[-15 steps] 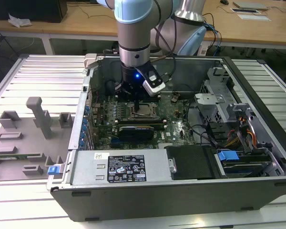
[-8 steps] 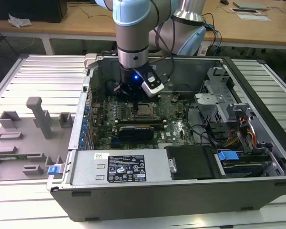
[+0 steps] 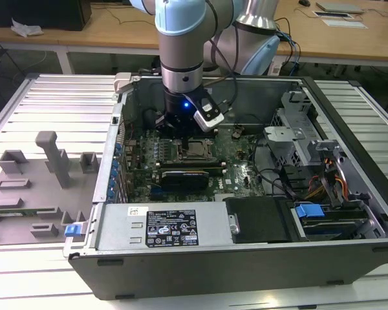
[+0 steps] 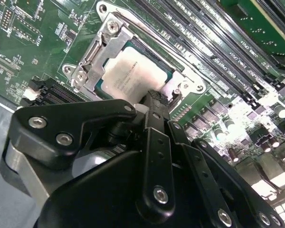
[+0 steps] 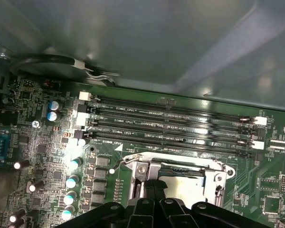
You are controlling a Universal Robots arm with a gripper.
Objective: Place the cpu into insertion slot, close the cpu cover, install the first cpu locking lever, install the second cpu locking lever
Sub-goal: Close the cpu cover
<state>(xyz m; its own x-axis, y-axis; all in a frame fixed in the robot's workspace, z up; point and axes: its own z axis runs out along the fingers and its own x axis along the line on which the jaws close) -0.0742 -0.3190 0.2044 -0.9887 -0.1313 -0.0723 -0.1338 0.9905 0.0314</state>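
Observation:
The cpu point(image 4: 126, 71) lies flat in the insertion slot point(image 3: 195, 150), its pale metal top showing through the window of the cpu cover point(image 4: 96, 54). The cover is folded down over it. A thin wire locking lever point(image 5: 171, 158) runs along the cover's edge beside the memory slots, and its curled end point(image 5: 115, 167) stands off the corner. My black gripper point(image 4: 154, 99) is shut with nothing held. Its tips are at the cover's edge, over the chip's near side. From outside, the gripper point(image 3: 183, 129) hangs just behind the socket, low inside the case.
Long black memory slots point(image 5: 171, 126) lie beside the socket, and a row of capacitors point(image 5: 72, 180) along another side. A black graphics card point(image 3: 184, 175) sits in front of the socket. Case walls, a drive cage point(image 3: 291, 129) and cables point(image 3: 323, 181) ring the board. Grey fixtures point(image 3: 48, 161) stand outside.

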